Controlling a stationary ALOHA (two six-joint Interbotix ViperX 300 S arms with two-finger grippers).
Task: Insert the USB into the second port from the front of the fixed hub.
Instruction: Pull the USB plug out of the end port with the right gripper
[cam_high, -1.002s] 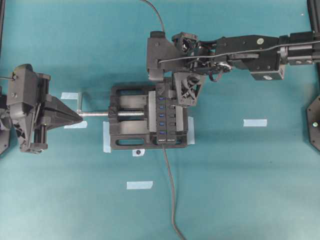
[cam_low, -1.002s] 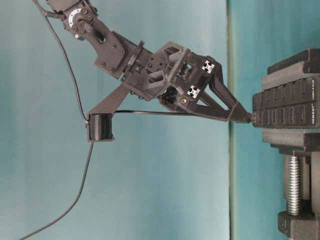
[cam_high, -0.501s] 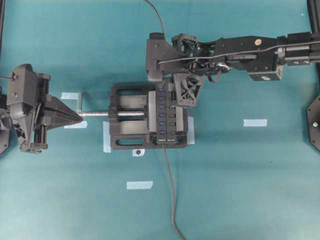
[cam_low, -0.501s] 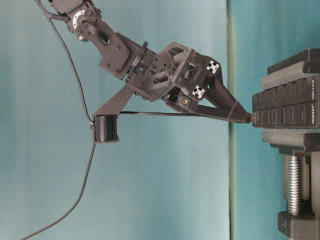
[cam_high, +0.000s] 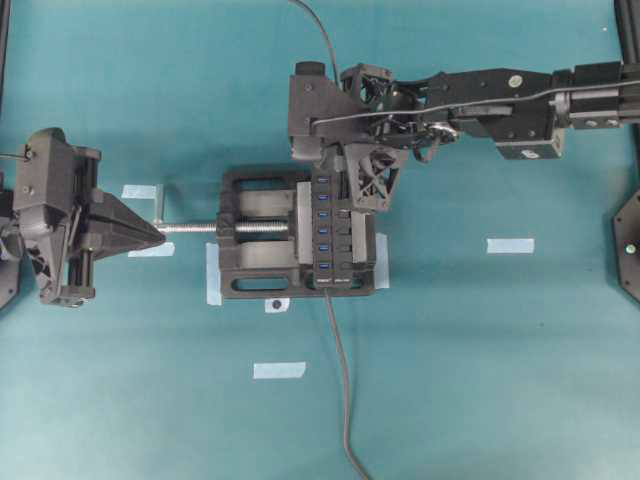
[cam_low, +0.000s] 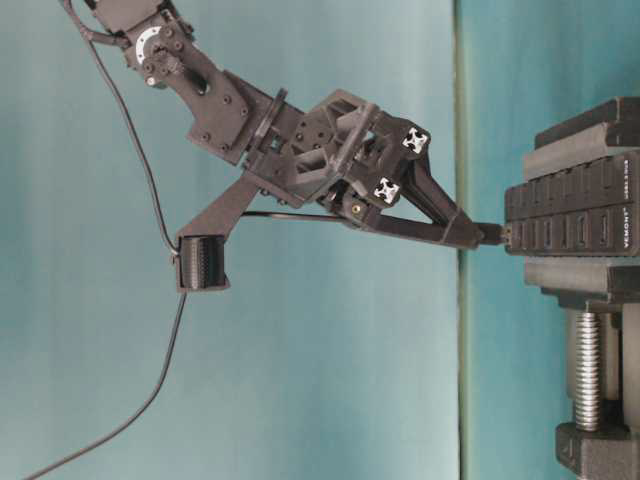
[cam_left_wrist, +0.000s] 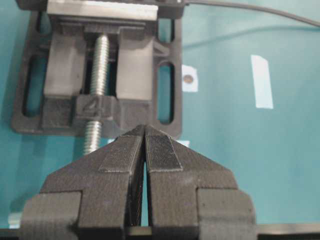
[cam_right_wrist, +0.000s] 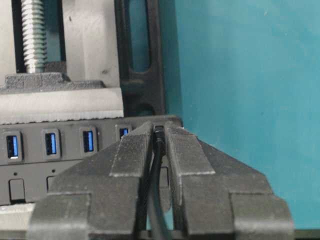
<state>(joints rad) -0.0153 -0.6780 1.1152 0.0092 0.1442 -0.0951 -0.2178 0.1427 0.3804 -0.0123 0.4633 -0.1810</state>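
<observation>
Teal surface (cam_high: 500, 340): right gripper (cam_right_wrist: 159, 131) jaws pinch the USB (cam_right_wrist: 159, 134), seemingly at the fixed hub (cam_right_wrist: 65, 145); light, stiff plug, best held by its body. Left gripper (cam_left_wrist: 145, 131) jaws closed, empty.

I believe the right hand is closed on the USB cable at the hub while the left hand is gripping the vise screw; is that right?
Not quite: the left hand grips nothing. The left wrist view shows it shut and empty, short of the vise screw. The right hand is indeed closed on the USB at the hub.

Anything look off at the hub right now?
Yes: the right gripper is shut on the USB at the end port of the fixed hub, farthest from the hub's own cable. Nothing looks damaged.
</observation>
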